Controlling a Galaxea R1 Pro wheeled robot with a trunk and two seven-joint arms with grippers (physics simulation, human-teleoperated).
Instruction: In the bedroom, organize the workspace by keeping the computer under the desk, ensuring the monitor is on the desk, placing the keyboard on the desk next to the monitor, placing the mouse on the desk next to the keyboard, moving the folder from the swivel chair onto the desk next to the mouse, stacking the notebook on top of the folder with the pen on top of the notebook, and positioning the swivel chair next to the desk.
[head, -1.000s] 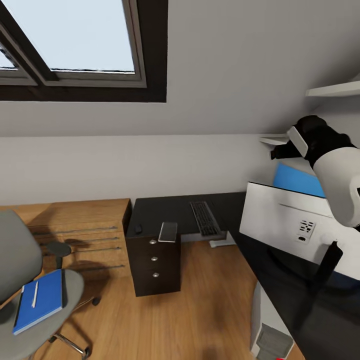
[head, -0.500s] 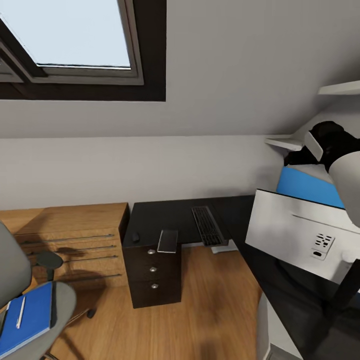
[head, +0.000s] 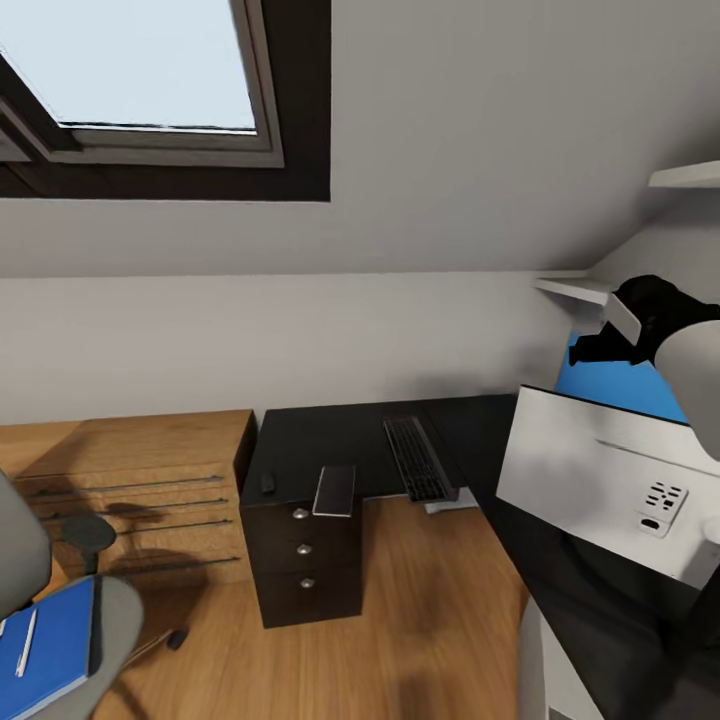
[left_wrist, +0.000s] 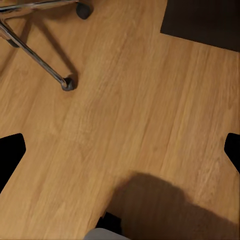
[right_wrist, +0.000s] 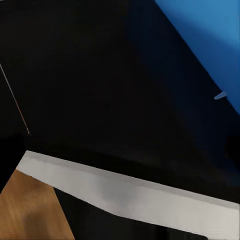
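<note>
Risk: right gripper (head: 600, 350), upper right, closure state indeterminate, possibly near the monitor (head: 600, 470); a swing could topple it.

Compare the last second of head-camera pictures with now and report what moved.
Mostly the camera moved: the head view came closer to the desk, so the swivel chair with the folder and pen slid toward the left edge, and the monitor shifted slightly. The right arm's black end sits lower in the picture. Nothing was grasped or released. Keyboard, mouse and notebook lie unchanged on the desk.
</note>
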